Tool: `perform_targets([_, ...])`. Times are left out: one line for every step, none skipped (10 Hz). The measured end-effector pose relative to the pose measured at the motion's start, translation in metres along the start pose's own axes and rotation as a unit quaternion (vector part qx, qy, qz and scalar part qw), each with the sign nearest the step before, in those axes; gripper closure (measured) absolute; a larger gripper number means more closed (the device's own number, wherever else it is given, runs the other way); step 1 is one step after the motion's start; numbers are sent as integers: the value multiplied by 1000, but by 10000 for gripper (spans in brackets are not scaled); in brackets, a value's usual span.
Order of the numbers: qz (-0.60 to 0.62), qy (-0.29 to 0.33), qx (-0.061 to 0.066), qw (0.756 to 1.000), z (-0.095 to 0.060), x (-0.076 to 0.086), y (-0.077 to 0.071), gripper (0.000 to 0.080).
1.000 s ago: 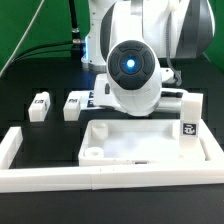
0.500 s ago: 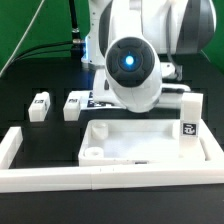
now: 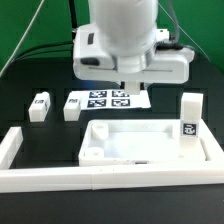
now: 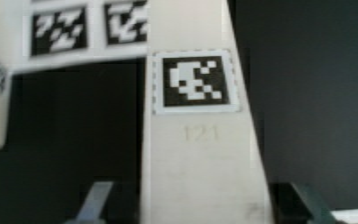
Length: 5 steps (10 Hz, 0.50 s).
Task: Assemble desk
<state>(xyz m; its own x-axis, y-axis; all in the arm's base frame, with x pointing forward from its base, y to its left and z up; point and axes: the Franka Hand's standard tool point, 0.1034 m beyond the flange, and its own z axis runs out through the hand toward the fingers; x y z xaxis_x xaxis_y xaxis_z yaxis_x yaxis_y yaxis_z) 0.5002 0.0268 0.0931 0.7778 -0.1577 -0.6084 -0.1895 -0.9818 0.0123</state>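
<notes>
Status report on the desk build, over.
Pincer shut on a leg. Tabletop flat, upright leg at one corner. Two loose legs lie aside, nothing seen blocking.

One tray-like tabletop (image 3: 150, 145); four tagged white square-post legs: the outer leg (image 3: 40, 105) and the inner leg (image 3: 72, 105) at the tabletop's 10 o'clock, one upright leg (image 3: 190, 118) at its 4 o'clock corner, and one held leg (image 4: 202, 140) seen in the wrist view; one marker board (image 3: 112, 100) at 12 o'clock; one border frame (image 3: 100, 182); one gripper (image 4: 197, 205) with two fingers (image 4: 98, 200)
</notes>
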Motion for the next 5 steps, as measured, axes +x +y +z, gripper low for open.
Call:
perform_targets([0,34,3,999,-2,8,-1,511])
perform_targets([0,66,16,998,-9,9,-2,511])
perform_targets([9,80,64,995,-33,8,0,511])
perform_targets([20,103,111,988,-65,15,8,511])
perform_targets([17,171,127,977,-92,30,15,511])
